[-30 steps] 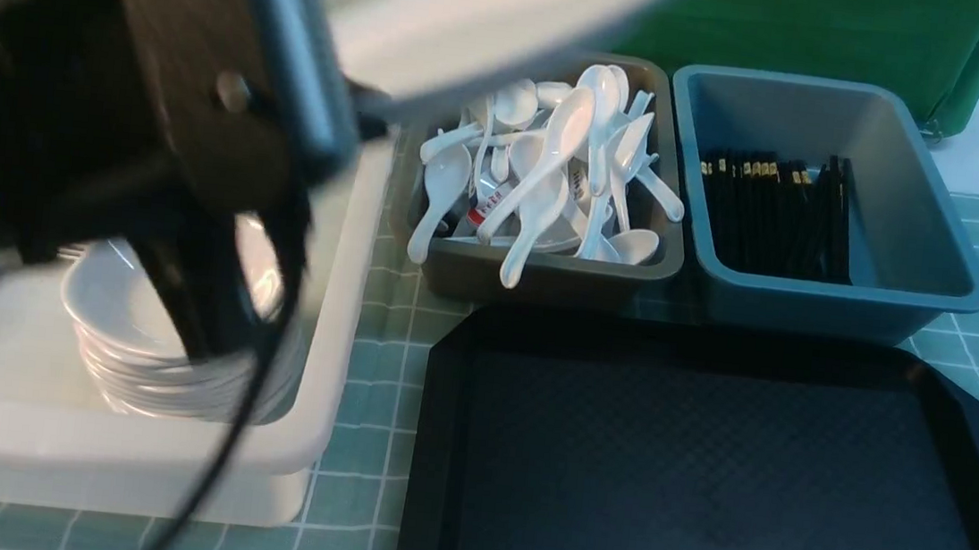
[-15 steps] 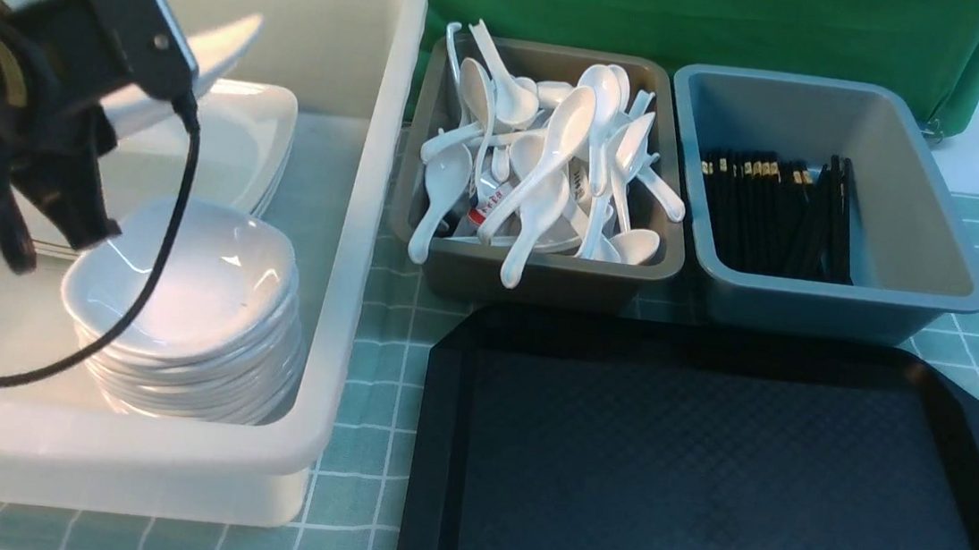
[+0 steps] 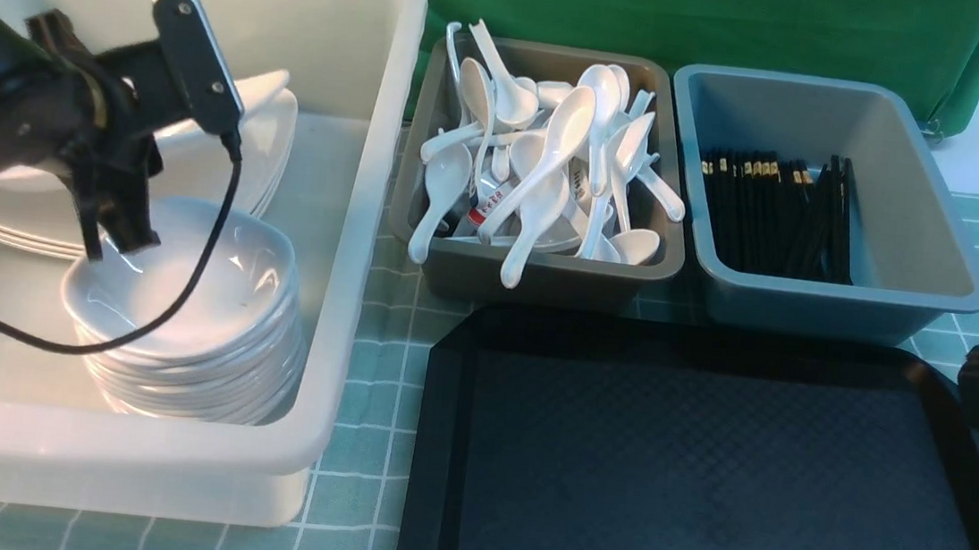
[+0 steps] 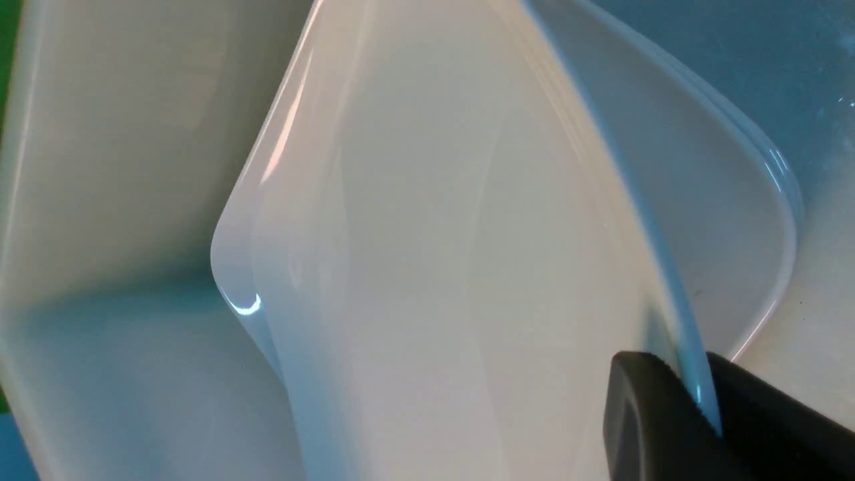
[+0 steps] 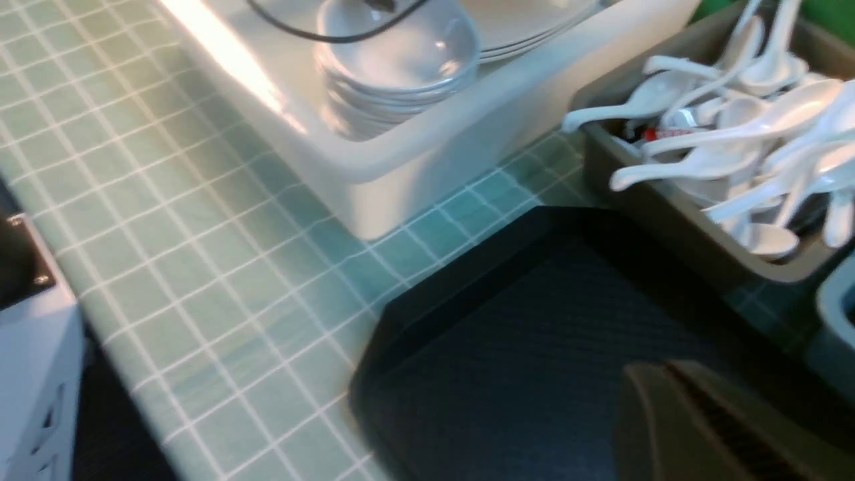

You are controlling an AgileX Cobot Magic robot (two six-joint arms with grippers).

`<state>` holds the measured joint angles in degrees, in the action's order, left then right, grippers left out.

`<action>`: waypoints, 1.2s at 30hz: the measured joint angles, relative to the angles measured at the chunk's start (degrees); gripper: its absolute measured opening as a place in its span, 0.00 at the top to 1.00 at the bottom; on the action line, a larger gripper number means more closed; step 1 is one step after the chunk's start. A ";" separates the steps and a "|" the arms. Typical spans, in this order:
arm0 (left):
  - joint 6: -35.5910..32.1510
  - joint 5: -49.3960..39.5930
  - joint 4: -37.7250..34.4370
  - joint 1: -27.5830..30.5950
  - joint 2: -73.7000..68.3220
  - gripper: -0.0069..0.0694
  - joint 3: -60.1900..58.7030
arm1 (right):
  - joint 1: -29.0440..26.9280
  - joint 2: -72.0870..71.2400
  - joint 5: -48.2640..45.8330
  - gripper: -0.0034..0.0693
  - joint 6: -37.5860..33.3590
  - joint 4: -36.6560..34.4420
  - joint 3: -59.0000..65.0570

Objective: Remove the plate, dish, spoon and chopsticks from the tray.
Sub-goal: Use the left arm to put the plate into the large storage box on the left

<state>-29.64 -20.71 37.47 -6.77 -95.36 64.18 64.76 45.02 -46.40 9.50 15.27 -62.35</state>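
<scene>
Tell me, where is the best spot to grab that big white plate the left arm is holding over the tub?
Its thin upturned rim, approached edge-on and pinched from both faces. The plate is wide, flat and glossy, so only the rim is thin enough to pinch. The left pincer grips it just so, tilted over the white tub.

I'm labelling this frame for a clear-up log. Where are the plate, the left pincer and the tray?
plate [image 4: 434,254]: left wrist view, on its shallow middle.
left pincer [image 4: 700,401]: left wrist view, midway between its fingertips, at the plate's rim.
tray [image 3: 435,449]: front view, on its left rim.
</scene>
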 joint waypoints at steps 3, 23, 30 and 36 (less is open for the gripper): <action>0.00 0.07 0.13 0.00 -0.71 0.86 0.00 | 0.00 0.00 -0.04 0.92 -1.46 -2.87 0.00; 0.20 -0.04 -4.85 0.00 -0.87 0.36 0.17 | 0.00 0.00 -2.13 0.92 -1.71 -6.61 0.00; 0.20 -2.14 -6.10 0.00 0.09 0.33 0.29 | 0.00 0.00 -3.06 0.92 -1.88 -6.99 0.00; 0.20 -2.33 -7.60 -0.06 2.30 0.33 0.29 | 0.00 0.00 -3.05 0.92 -1.88 -7.01 0.00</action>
<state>-29.45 -23.04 29.86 -6.83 -93.06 64.46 64.76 45.02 -49.45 7.63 8.26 -62.35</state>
